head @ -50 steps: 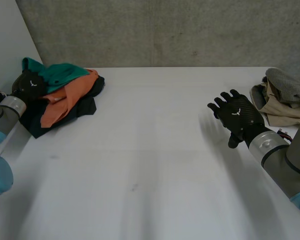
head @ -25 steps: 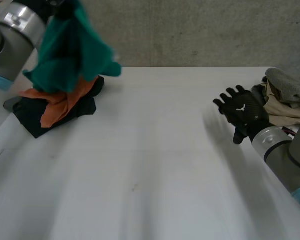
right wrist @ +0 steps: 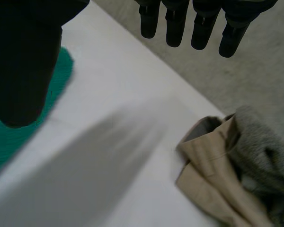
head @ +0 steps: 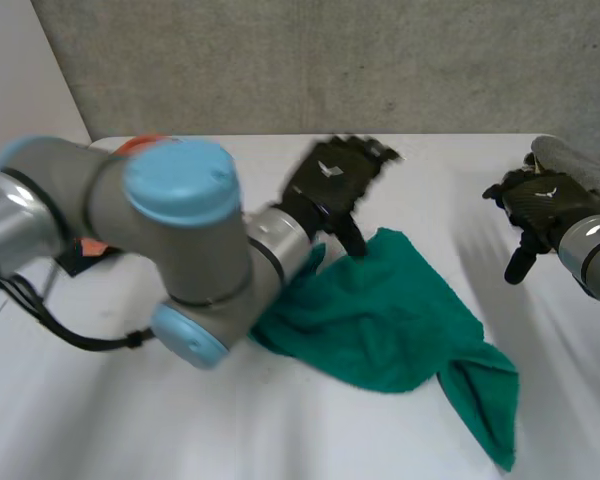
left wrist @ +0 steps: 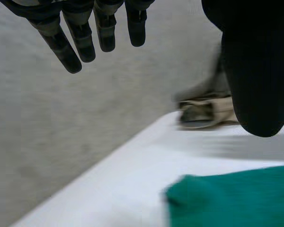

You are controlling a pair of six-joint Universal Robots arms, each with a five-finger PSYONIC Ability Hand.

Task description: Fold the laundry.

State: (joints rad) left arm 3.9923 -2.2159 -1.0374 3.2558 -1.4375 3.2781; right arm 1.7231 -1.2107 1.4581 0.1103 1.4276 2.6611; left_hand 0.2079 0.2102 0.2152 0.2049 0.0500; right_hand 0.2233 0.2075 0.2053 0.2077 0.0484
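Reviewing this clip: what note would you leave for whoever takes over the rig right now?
Left hand: open, empty, at the far edge of the green cloth.
Right hand: open, empty, next to the beige and grey pile.
The green cloth lies rumpled on the middle of the table. An orange garment peeks out behind the left arm.
Done: no fold yet.
Left: spread and fold the green cloth, then the other garments.

Grey arm joints (head: 65, 205), light-blue caps (head: 180, 172); black left hand (head: 332, 188), right hand (head: 540, 208), white emblems (head: 327, 169).
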